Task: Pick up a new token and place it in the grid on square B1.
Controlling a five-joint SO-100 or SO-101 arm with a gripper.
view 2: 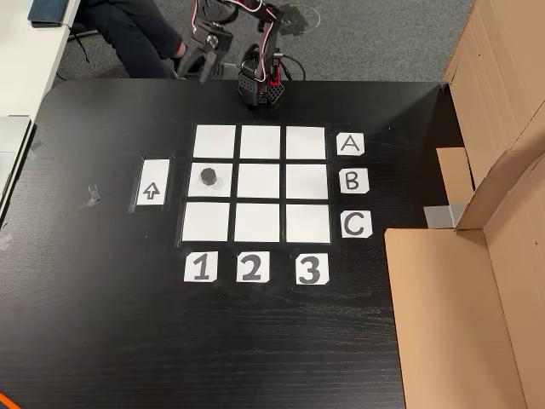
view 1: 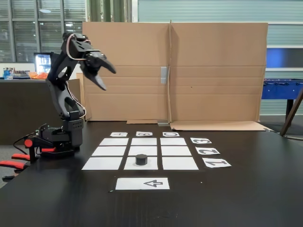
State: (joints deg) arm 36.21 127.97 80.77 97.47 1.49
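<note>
A small black token stands upright on square B1, the white rectangle in the row beside label B and the column above label 1. The grid of nine white rectangles lies flat on the black table. My gripper hangs high in the air near the arm's base, well away from the grid, open with nothing between its fingers.
A white strip with a black arrow lies beside the grid near B1. Cardboard walls stand along one side of the table. The arm's base is clamped at the table edge. A seated person's legs are behind it.
</note>
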